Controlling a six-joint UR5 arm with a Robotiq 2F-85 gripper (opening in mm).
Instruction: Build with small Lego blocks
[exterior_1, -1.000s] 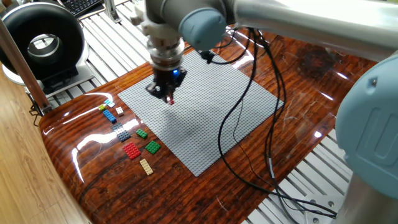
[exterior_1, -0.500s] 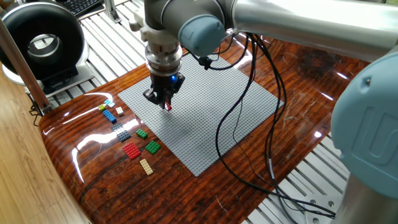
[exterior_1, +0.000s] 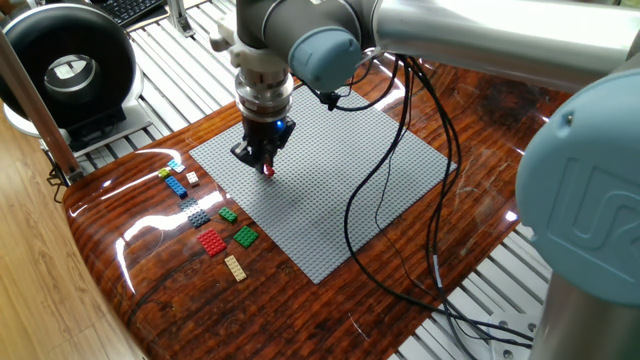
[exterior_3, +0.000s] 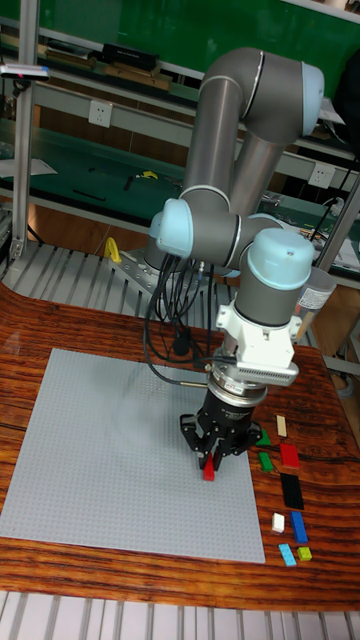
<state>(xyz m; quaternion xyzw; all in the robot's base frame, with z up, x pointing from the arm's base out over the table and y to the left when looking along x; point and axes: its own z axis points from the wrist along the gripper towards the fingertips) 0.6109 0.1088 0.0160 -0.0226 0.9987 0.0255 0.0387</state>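
Placing step: gripper (exterior_1: 266, 166) clamps a red brick (exterior_3: 209, 470) low over the baseplate (exterior_1: 330, 190), near its left edge. Next: align studs, press straight down, release. Spare bricks (exterior_1: 212, 222) beside the plate.

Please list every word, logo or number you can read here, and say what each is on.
Nothing reads in full.
Raised logo on the blue joint cap: cut off by the frame, possibly "UR".
Keyboard keys: too blurred to read.
Red brick in the gripper: no print visible.
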